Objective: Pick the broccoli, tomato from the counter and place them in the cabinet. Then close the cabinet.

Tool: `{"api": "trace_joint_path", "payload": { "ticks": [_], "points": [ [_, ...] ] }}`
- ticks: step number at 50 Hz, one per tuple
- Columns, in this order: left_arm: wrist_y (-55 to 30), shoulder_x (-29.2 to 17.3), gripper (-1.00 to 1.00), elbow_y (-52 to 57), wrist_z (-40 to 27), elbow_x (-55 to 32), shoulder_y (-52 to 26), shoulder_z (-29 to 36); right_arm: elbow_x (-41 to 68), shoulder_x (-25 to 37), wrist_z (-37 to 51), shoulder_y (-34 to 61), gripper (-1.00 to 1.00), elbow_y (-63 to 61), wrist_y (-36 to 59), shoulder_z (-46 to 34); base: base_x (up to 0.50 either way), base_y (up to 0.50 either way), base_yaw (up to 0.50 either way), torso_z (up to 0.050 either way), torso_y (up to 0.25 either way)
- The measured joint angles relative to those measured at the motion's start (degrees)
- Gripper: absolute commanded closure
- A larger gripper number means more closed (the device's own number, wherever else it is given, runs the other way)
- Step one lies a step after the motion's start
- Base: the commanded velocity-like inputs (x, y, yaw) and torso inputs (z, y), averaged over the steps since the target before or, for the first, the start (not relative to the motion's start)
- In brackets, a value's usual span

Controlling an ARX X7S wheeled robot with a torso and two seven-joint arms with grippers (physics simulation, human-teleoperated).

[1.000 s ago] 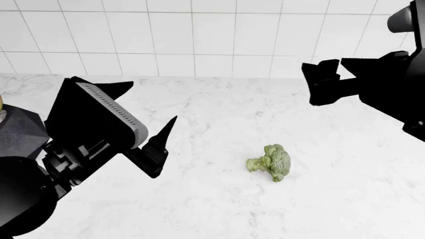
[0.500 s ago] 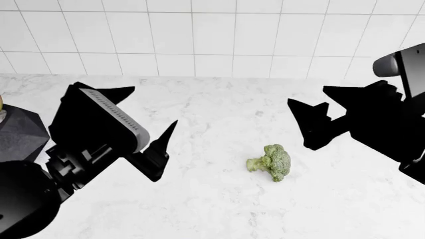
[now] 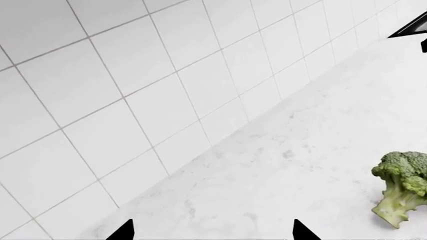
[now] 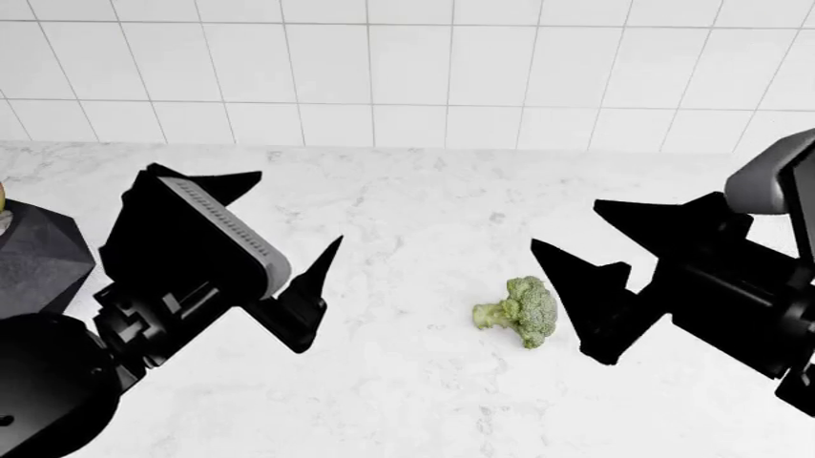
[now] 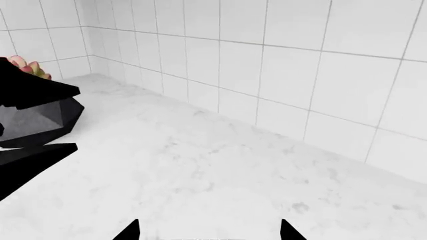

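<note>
The pale-green broccoli (image 4: 518,311) lies on its side on the white marble counter (image 4: 407,401), and it also shows in the left wrist view as the broccoli (image 3: 400,184). My right gripper (image 4: 564,222) hangs open just right of it and above it, with nothing between its fingers. My left gripper (image 4: 288,212) is open too, well to the left of the broccoli, and holds nothing. Both wrist views show wide-apart fingertips, left gripper (image 3: 212,231) and right gripper (image 5: 209,231), over bare counter. The tomato and the cabinet are out of view.
A white tiled wall (image 4: 407,76) backs the counter. A dark faceted bowl (image 4: 38,253) stands at the far left; the right wrist view shows that bowl (image 5: 40,120) holding fruit (image 5: 27,66), partly behind my left arm (image 5: 30,92).
My right gripper has dropped and swung left, from up near the wall to close beside the broccoli. The left gripper shifted only slightly. The broccoli has not moved.
</note>
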Motion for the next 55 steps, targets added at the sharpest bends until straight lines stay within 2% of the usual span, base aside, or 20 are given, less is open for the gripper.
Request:
{"api": "trace_joint_path", "payload": {
  "ticks": [9,55],
  "points": [
    [0.35,-0.08,-1.0,-0.09,-0.01,0.2,0.23,0.31,-0.68,-0.17,-1.48,-1.37,-1.0,-1.48,-0.62,-0.28,0.0,0.0,0.0,0.0,0.0],
    [1.52,-0.74,-1.0,-0.29,-0.27,-0.06,0.8,0.67,-9.41,-9.58,-0.87,5.88,-1.0,3.71,10.76,-8.54,0.0,0.0,0.0,0.0,0.0]
  ]
}}
